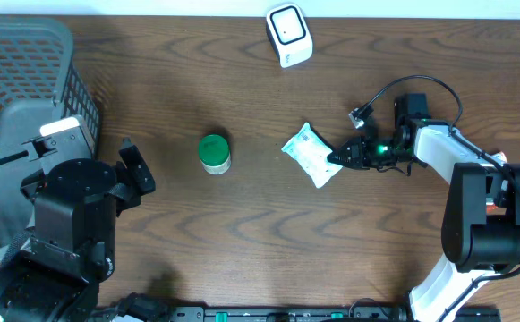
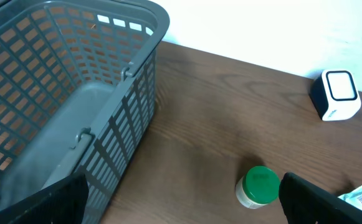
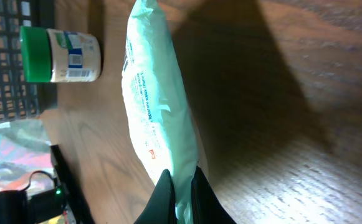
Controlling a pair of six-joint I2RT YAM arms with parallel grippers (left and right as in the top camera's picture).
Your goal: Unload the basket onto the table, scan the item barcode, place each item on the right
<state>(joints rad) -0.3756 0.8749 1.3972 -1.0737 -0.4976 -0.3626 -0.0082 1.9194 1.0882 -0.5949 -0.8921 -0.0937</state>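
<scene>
The pouch (image 1: 311, 154), right of desk centre, is clamped at one edge by the right end effector (image 1: 338, 158). The left end effector (image 1: 137, 170) is spread and empty. Slippage before the scanner (image 1: 289, 34) is reached may be caused by this thin pinch.

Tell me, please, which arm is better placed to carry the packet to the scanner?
Right: the right gripper is shut on the packet; the left gripper is open, beside the basket.
</scene>
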